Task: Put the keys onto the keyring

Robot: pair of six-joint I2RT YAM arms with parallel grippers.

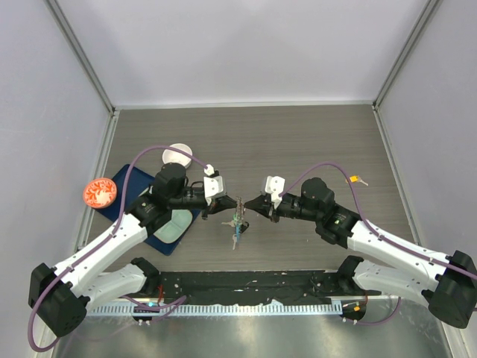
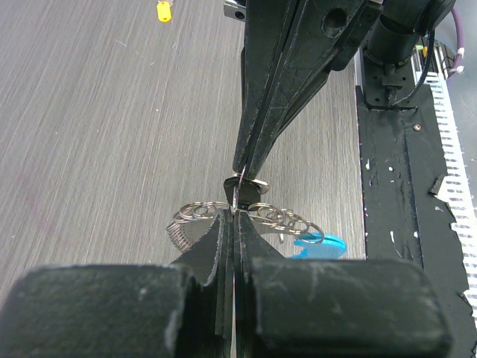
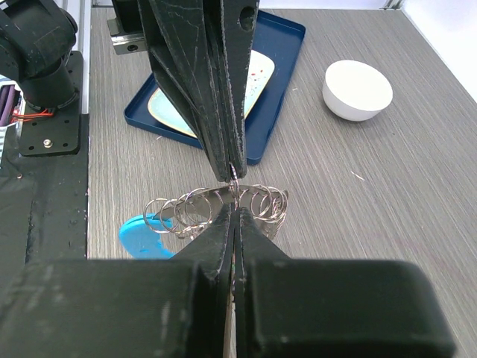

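Though partly hidden, wiry, probably steel keyring [image 3: 195,209]

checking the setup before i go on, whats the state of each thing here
left gripper, shut, pinching the keyring
right gripper, shut, pinching the keyring from the other side
keyring, held between the two gripper tips, its rings hanging below
bowl, upright, empty
tray, lying flat, holding a plate
plate, lying in the tray
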